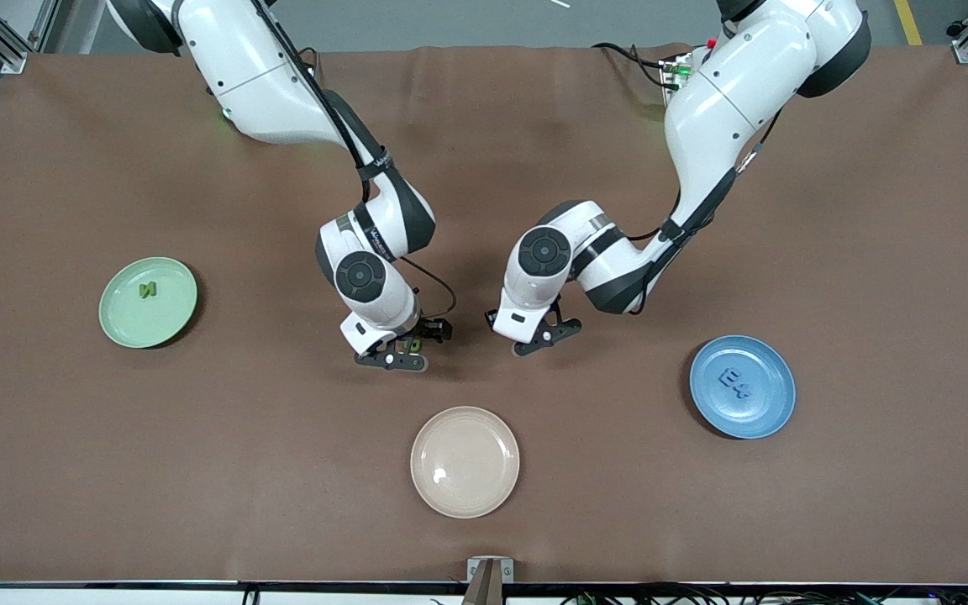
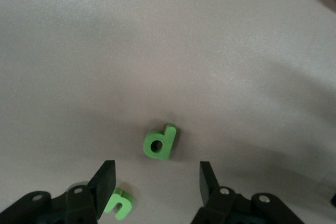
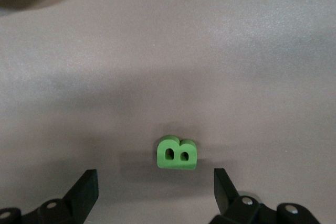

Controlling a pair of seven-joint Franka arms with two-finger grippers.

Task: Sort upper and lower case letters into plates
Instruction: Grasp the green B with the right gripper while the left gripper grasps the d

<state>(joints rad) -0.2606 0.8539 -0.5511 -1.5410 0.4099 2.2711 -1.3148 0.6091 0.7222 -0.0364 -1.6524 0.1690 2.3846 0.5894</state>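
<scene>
Both end effectors hover parted over mid-surface: the right end effector (image 3: 156, 190) above a green "B" (image 3: 177, 154), the left end effector (image 2: 157, 182) above a lowercase "d" (image 2: 159, 141). Centring each letter squarely before closing looks wise; mint plate (image 1: 114, 323) and blue plate (image 1: 774, 416) wait at the right and left arms' ends

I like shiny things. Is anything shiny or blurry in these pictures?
Front view: a small white glare spot on the cream plate. Left wrist view: the green letter d looks sharp and casts a soft shadow; the pale cloth looks washed out. Right wrist view: the letter B is clear.
</scene>
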